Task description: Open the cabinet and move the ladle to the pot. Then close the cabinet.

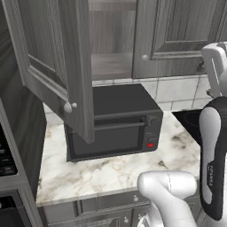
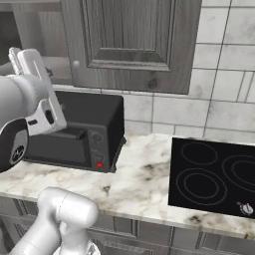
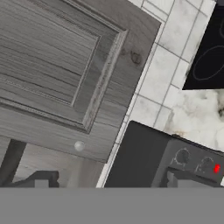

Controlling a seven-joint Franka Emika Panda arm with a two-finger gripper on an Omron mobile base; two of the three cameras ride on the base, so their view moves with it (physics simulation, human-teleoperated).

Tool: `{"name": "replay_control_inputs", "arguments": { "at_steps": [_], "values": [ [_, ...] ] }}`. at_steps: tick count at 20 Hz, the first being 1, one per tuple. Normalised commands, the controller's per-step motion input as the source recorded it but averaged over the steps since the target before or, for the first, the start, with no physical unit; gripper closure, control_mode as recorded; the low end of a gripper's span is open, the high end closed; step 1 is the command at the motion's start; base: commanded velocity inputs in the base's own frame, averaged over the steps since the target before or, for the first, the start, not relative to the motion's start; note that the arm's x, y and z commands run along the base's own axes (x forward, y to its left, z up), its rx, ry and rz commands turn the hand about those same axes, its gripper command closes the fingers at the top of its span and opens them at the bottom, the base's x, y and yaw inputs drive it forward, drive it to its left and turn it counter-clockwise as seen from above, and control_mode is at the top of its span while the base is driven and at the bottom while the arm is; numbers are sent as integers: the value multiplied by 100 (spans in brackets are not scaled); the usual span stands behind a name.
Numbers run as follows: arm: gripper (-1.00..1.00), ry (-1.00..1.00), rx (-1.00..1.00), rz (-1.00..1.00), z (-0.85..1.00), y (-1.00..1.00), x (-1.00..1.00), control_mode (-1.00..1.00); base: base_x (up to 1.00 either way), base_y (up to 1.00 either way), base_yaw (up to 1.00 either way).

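The grey wood-grain cabinet (image 1: 111, 40) fills the frame's top, left door (image 1: 53, 62) swung open (round silver knob), hand's grip state indiscernible.

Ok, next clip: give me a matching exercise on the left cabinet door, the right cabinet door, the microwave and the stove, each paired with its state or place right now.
Things:
1. left cabinet door
2. right cabinet door
3. microwave
4. stove

States or places:
A. black glass surface set in the counter, burner rings bare
B. swung open toward the camera
C. shut, knob at its lower corner
D. on the marble counter under the cabinet, a red light on its panel

Pairs: 1-B, 2-C, 3-D, 4-A
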Motion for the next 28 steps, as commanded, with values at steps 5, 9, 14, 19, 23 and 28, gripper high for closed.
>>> {"name": "replay_control_inputs", "arguments": {
  "at_steps": [5, 9, 14, 19, 23, 28],
  "values": [
    [-100, 1, -9, 0, 0, 70, -25, -100, 0, 0, 0],
    [-100, 0, -7, 0, 0, 65, -15, -100, 0, 0, 0],
    [-100, 0, -3, 0, -1, 54, -8, -100, 0, 0, 0],
    [-100, 0, 0, 0, -2, 46, -17, -100, 0, 0, 0],
    [-100, -1, 0, 0, 0, 31, -33, -100, 0, 0, 0],
    [-100, -1, -1, 0, -1, 40, -30, -100, 0, 0, 0]
  ]
}}
